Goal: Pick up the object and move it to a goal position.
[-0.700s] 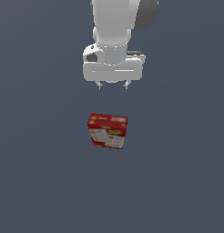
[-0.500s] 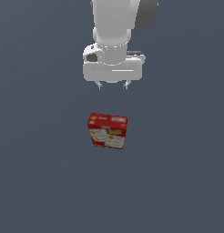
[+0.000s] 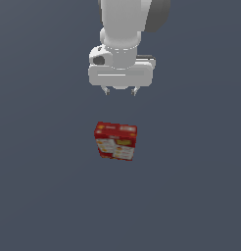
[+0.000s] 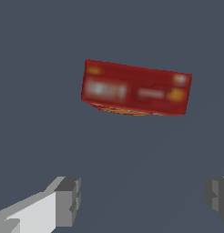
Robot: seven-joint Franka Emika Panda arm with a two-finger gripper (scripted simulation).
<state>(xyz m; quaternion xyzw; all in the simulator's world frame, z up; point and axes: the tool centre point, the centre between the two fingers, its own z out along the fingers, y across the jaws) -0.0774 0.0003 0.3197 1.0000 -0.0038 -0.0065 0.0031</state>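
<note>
Almost nothing changed over the last instants: hand (image 3: 120, 91) hanging at the same spot above the red carton (image 3: 116, 141), carton unmoved on the grey desk (image 3: 39, 186); approach apparently paused or barely begun, pickup not yet started; descent and grasp both outstanding. Fingers (image 4: 63, 201) spread wide, released, holding nothing and touching nothing; in the wrist view, carton well clear of both fingertips, lying slightly askew to the gap between them; probably wants a small turn before lowering.
</note>
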